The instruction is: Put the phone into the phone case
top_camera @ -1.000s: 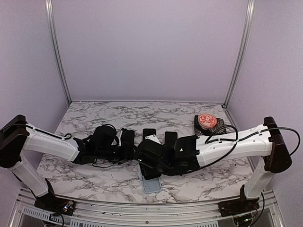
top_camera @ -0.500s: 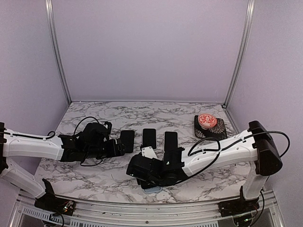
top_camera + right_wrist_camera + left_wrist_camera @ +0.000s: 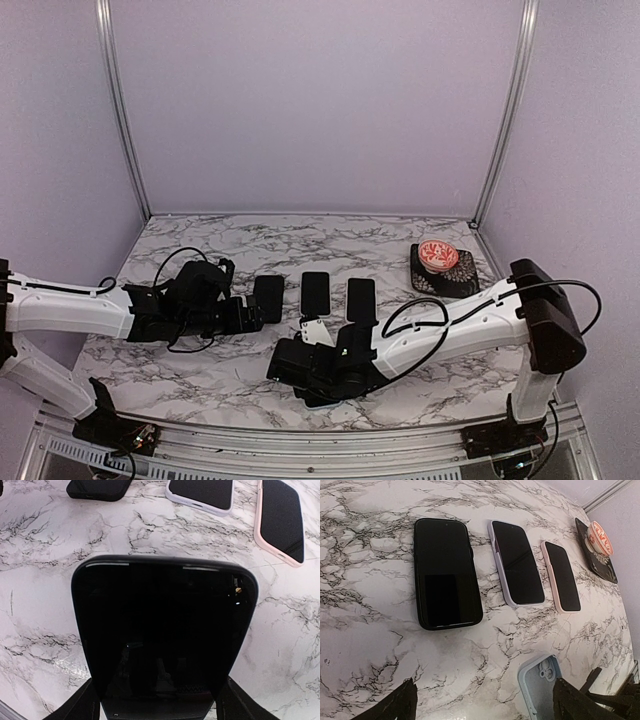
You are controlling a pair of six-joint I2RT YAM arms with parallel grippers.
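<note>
Phone (image 3: 165,630) is in the right claw (image 3: 157,702), pinched at its near end btw both fingers (image 3: 82,707), dark screen facing the wrist cam, far end sticking out ahead of the claw. It's held over the table (image 3: 40,605); the phone body blocks whatever is directly under it, so can't tell if it touches anything below.

Phone case (image 3: 540,680) is light blue, open side up w/ camera cutout showing. It lies flat on the marble just ahead of the left claw (image 3: 485,685), close to its right-hand finger. The visible part of the case is empty; the rest is cut off at the frame edge.

Left claw is spread wide, nothing btw the fingers, low over the table.

Further ahead of the left claw is a row of 3 screen-up handsets, side by side w/ gaps, none touching:
- black-cased phone (image 3: 447,572), nearest its left finger side
- pale-cased phone (image 3: 516,562), middle
- pink-cased phone (image 3: 561,576), right

The same row sits ahead of the right claw, past the held phone's far end.

Far ahead-right of the left claw, beyond the pink one, is a dark coaster (image 3: 607,570) w/ a red-and-white round item on it. Too small to ID.
</note>
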